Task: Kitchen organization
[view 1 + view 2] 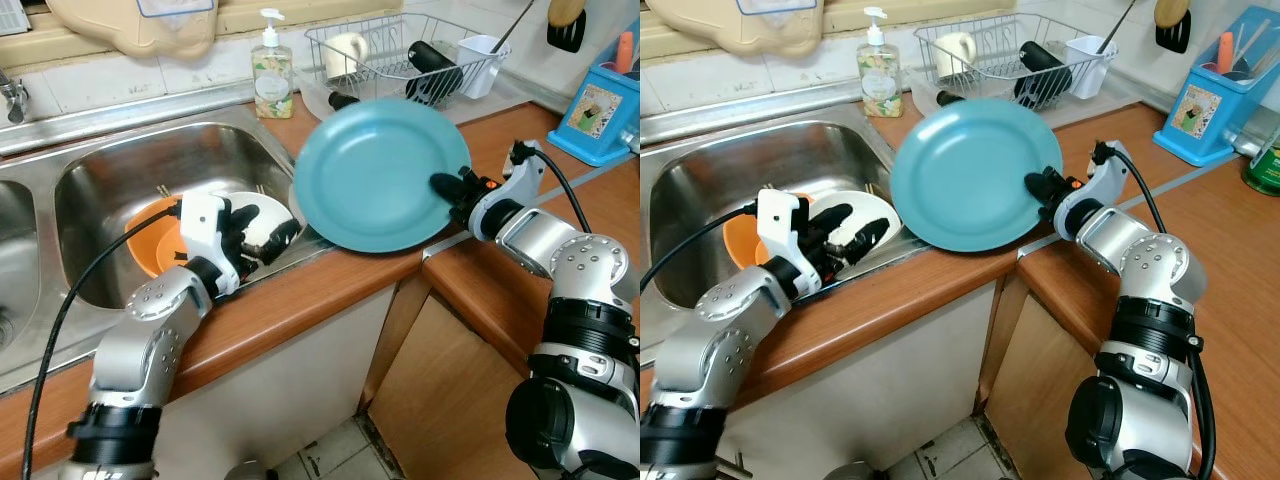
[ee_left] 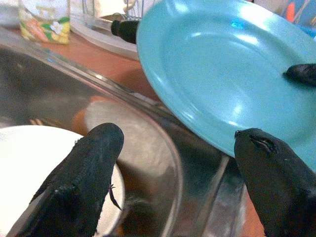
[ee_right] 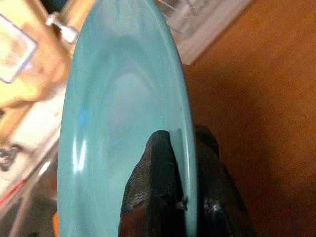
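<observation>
Nearest the robot, the left claw (image 1: 262, 240) hangs released at the front edge of the sink (image 1: 100, 190), its two fingers spread wide with nothing between them. It sits just over a white bowl (image 1: 262, 208) that lies against an orange bowl (image 1: 150, 235) in the basin, so it looks ready to take one of these next, or to steady the plate.

The right claw (image 1: 448, 190) is clenched on the rim of the blue plate (image 1: 375, 175), one finger on the face and one on the back. The plate is held tilted, its face toward the robot and its lower edge close above the wooden surface (image 1: 330, 290) at the sink's corner. Gripping at the rim probably keeps the plate clear of the surface and lets it be slid on edge into a slot.

Beyond the plate stands the wire dish rack (image 1: 400, 55), the likely place for it. A cup (image 1: 347, 52), a black bottle (image 1: 432, 68) and a white tub (image 1: 482, 62) already crowd it, so a free slot may be hard to reach. A soap bottle (image 1: 272, 72) stands beside the rack, near the plate's path. A blue box (image 1: 605, 105) sits well apart to the right.
</observation>
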You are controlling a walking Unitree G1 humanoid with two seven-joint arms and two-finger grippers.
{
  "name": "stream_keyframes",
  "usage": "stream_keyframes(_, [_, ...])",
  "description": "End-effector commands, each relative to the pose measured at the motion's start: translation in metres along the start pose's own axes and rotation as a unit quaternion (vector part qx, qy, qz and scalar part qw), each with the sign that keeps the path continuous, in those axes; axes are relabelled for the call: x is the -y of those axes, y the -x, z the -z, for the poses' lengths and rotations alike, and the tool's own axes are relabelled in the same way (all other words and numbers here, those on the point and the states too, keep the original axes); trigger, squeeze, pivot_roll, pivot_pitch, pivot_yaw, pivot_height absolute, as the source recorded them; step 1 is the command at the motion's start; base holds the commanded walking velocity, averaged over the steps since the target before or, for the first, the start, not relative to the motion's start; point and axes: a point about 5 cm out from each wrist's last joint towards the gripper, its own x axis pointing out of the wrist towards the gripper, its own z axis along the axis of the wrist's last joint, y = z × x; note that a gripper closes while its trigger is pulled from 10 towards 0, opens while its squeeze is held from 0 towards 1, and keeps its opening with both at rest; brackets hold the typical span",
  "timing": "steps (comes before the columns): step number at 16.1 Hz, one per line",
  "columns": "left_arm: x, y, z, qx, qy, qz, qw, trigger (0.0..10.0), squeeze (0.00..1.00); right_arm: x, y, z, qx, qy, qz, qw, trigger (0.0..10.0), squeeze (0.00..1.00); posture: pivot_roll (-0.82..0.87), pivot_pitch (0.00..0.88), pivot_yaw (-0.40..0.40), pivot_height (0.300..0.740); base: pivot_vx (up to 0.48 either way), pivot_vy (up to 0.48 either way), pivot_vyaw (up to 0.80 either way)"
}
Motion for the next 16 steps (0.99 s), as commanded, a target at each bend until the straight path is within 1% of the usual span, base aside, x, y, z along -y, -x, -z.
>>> stream_keyframes(1, [0.002, -0.003, -0.001, 0.003, 0.033, 0.011, 0.999, 10.0, 0.00, -0.021, 0.002, -0.009, 0.015, 0.014, -0.057, 0.998, 0.0, 0.00, -0.01, 0.000, 0.024, 0.740, 0.000, 0.000, 0.00])
stream_keyframes(2, [0.005, -0.006, 0.000, 0.008, 0.061, 0.020, 0.998, 10.0, 0.00, -0.028, 0.002, -0.008, 0.011, 0.011, -0.081, 0.997, 0.0, 0.00, -0.01, 0.000, 0.023, 0.740, 0.000, 0.000, 0.00])
stream_keyframes(3, [0.006, -0.008, 0.001, 0.010, 0.071, 0.021, 0.997, 10.0, 0.00, -0.032, 0.002, -0.007, 0.009, 0.009, -0.093, 0.996, 0.0, 0.00, -0.01, 0.000, 0.024, 0.740, 0.000, 0.000, 0.00])
stream_keyframes(4, [0.006, -0.010, 0.001, 0.020, 0.095, 0.017, 0.995, 10.0, 0.00, -0.035, 0.002, -0.004, 0.001, 0.025, -0.102, 0.994, 0.0, 0.00, -0.01, 0.000, 0.026, 0.740, 0.000, 0.000, 0.00])
stream_keyframes(5, [0.007, -0.011, -0.001, 0.030, 0.113, 0.019, 0.993, 10.0, 0.00, -0.037, 0.003, -0.002, -0.003, 0.031, -0.106, 0.994, 0.0, 0.00, -0.01, 0.000, 0.027, 0.740, 0.000, 0.000, 0.00])
stream_keyframes(6, [0.010, -0.012, -0.005, 0.049, 0.149, 0.033, 0.987, 10.0, 0.00, -0.039, 0.003, 0.000, -0.008, 0.033, -0.114, 0.993, 0.0, 0.00, -0.01, 0.000, 0.027, 0.740, 0.000, 0.000, 0.00])
stream_keyframes(8, [0.015, -0.011, -0.013, 0.077, 0.198, 0.064, 0.975, 10.0, 0.00, -0.040, 0.005, 0.002, -0.009, 0.037, -0.118, 0.992, 0.0, 0.00, -0.01, 0.000, 0.029, 0.740, 0.000, 0.000, 0.00])
stream_keyframes(9, [0.016, -0.010, -0.015, 0.081, 0.204, 0.073, 0.973, 6.2, 0.00, -0.040, 0.005, 0.003, -0.009, 0.034, -0.121, 0.992, 0.0, 0.00, -0.01, 0.000, 0.030, 0.740, 0.000, 0.000, 0.00])
stream_keyframes(10, [0.016, -0.010, -0.015, 0.084, 0.208, 0.076, 0.972, 0.0, 0.00, -0.040, 0.005, 0.003, -0.009, 0.033, -0.122, 0.992, 0.0, 0.00, -0.01, 0.000, 0.031, 0.740, 0.000, 0.000, 0.00])
stream_keyframes(12, [0.017, -0.008, -0.020, 0.100, 0.231, 0.087, 0.964, 0.0, 0.00, -0.039, 0.005, 0.003, -0.008, 0.033, -0.120, 0.992, 0.0, 0.00, -0.01, 0.000, 0.031, 0.740, 0.000, 0.000, 0.00])
stream_keyframes(13, [0.017, -0.008, -0.021, 0.104, 0.237, 0.089, 0.962, 0.0, 0.00, -0.039, 0.005, 0.003, -0.007, 0.033, -0.120, 0.992, 0.0, 0.00, -0.01, 0.000, 0.031, 0.740, 0.000, 0.000, 0.00])
stream_keyframes(14, [0.018, -0.006, -0.025, 0.118, 0.255, 0.100, 0.955, 0.0, 0.00, -0.040, 0.005, 0.003, -0.008, 0.032, -0.121, 0.992, 0.0, 0.00, -0.01, 0.000, 0.031, 0.740, 0.000, 0.000, 0.00])
stream_keyframes(16, [0.020, -0.005, -0.027, 0.121, 0.263, 0.115, 0.950, 0.0, 0.00, -0.041, 0.005, 0.005, -0.010, 0.030, -0.125, 0.992, 0.0, 0.00, -0.01, 0.000, 0.031, 0.740, 0.000, 0.000, 0.00])
